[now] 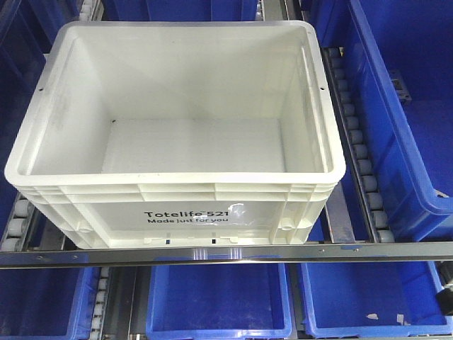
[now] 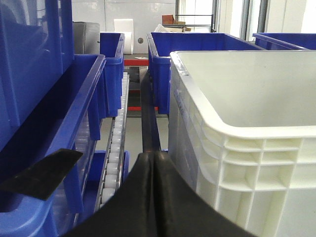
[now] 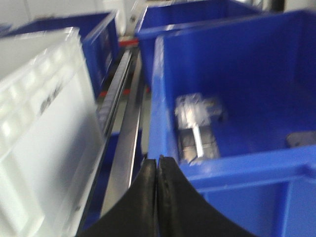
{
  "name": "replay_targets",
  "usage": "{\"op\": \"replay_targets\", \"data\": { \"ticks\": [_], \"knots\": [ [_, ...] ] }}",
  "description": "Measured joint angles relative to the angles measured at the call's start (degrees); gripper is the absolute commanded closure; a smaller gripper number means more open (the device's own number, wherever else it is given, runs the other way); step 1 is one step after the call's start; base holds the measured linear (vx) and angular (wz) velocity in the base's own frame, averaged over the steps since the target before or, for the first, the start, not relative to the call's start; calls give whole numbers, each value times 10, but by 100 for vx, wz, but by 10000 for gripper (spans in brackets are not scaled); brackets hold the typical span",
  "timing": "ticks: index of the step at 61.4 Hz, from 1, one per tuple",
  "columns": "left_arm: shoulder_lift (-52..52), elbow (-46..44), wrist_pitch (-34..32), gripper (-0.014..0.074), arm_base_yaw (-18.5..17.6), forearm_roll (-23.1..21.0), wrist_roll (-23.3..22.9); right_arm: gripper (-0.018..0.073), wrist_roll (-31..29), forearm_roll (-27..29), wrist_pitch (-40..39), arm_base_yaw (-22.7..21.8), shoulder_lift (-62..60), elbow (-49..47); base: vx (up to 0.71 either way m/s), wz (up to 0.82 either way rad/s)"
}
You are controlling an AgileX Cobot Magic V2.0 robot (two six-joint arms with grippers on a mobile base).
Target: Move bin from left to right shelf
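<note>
White bin (image 1: 177,92) with black lettering; blue bins (image 1: 396,106) around it; black left gripper (image 2: 154,157) and right gripper (image 3: 158,162)

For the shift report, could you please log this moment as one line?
white Totelife bin: empty, on roller shelf | left gripper: shut, left of bin | right gripper: shut, between bin and blue bin

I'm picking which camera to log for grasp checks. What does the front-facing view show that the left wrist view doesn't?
Only the front view shows the large white rectangular plastic bin's empty floor, its black "Totelife 521" print, and the steel shelf rail before it. Only the left wrist view shows the left gripper, fingers pressed together, beside the bin's left wall. Both show the bin's ribbed rim and neighbouring blue plastic bins.
</note>
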Motion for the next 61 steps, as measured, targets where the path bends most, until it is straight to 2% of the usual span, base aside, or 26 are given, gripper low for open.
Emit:
{"op": "replay_targets", "data": {
  "ticks": [9, 25, 40, 61],
  "knots": [
    [0, 0, 0, 605, 0, 0, 0, 567, 0, 1, -23, -26, 0, 0, 0, 0],
    [0, 0, 0, 605, 0, 0, 0, 567, 0, 1, -24, -26, 0, 0, 0, 0],
    [0, 0, 0, 605, 0, 0, 0, 567, -2, -54, -24, -24, 0, 0, 0, 0],
    [0, 0, 0, 605, 0, 0, 0, 567, -21, -55, -24, -20, 0, 0, 0, 0]
  ]
}}
